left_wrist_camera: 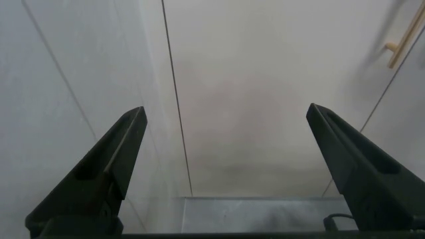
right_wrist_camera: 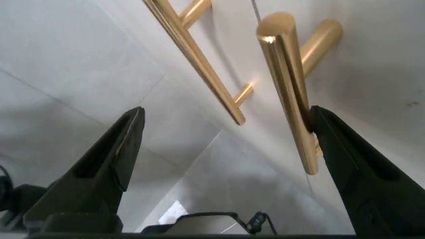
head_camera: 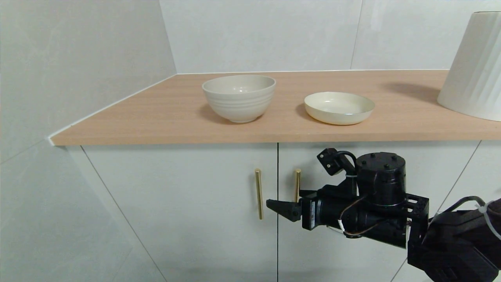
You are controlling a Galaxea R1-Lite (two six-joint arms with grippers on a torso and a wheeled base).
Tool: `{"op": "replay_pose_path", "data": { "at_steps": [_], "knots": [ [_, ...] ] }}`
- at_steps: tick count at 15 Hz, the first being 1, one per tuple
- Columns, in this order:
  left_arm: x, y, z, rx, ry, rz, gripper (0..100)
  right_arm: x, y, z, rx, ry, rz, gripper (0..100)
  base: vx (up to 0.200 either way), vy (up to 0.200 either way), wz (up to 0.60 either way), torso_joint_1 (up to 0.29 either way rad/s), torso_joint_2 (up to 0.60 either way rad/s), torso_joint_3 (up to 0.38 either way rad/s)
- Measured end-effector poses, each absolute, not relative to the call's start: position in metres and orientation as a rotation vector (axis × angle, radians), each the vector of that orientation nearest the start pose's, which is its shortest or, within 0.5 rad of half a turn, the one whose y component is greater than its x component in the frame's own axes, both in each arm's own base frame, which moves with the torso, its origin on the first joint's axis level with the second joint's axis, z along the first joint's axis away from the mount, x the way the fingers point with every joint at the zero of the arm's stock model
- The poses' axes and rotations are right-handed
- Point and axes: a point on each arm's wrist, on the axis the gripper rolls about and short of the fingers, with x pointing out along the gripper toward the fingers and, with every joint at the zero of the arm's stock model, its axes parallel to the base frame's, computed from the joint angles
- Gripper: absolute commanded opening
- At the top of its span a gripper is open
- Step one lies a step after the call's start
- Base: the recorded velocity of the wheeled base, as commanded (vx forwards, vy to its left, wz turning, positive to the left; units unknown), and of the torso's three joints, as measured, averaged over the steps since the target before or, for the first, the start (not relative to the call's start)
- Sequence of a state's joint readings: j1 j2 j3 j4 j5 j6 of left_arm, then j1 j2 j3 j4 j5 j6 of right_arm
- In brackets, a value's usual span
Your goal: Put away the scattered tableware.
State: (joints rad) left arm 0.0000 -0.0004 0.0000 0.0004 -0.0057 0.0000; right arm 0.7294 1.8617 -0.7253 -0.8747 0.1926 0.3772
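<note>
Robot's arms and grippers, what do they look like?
The right arm is matte black, with a round drum-shaped joint housing studded with screws, a looped black cable, thin coloured wires and a white zip tie. The right gripper and left gripper have dark, tapered wedge-shaped fingers.

One bowl [head_camera: 238, 98], one plate [head_camera: 339, 107], one ribbed white object [head_camera: 475, 66], two handles [head_camera: 258, 194] (brass).

A wooden countertop [head_camera: 156, 119] bears a deep bowl [head_camera: 238, 98], a shallow dish [head_camera: 339, 108] and a ribbed white object [head_camera: 474, 66].
</note>
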Motion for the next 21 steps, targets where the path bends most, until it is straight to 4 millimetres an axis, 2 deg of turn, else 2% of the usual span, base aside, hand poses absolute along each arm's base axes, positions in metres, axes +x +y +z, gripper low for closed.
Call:
{"op": "replay_pose_path", "data": {
  "at_steps": [4, 11, 16, 19, 21],
  "knots": [
    [-0.023, 0.0, 0.075, 0.0, 0.0, -0.006, 100, 0.23, 0.22, 0.127, 0.272, 0.492, 0.959, 100, 0.0, 0.0, 0.0, 0.0, 0.0, 0.0],
    [-0.023, 0.0, 0.076, 0.0, -0.001, -0.006, 100, 0.212, 0.211, 0.127, 0.269, 0.525, 1.025, 100, 0.0, 0.0, 0.0, 0.0, 0.0, 0.0],
    [-0.023, 0.0, 0.076, 0.01, -0.002, -0.005, 100, 0.189, 0.195, 0.134, 0.274, 0.545, 1.117, 100, 0.0, 0.0, 0.0, 0.0, 0.0, 0.0],
    [-0.023, 0.0, 0.076, 0.058, -0.008, 0.006, 100, 0.182, 0.192, 0.137, 0.274, 0.535, 1.131, 100, 0.0, 0.0, 0.0, 0.0, 0.0, 0.0],
    [-0.026, 0.0, 0.09, 0.071, -0.076, 0.009, 100, 0.178, 0.191, 0.137, 0.271, 0.536, 1.137, 100, 0.0, 0.0, 0.0, 0.0, 0.0, 0.0]
  ]
}}
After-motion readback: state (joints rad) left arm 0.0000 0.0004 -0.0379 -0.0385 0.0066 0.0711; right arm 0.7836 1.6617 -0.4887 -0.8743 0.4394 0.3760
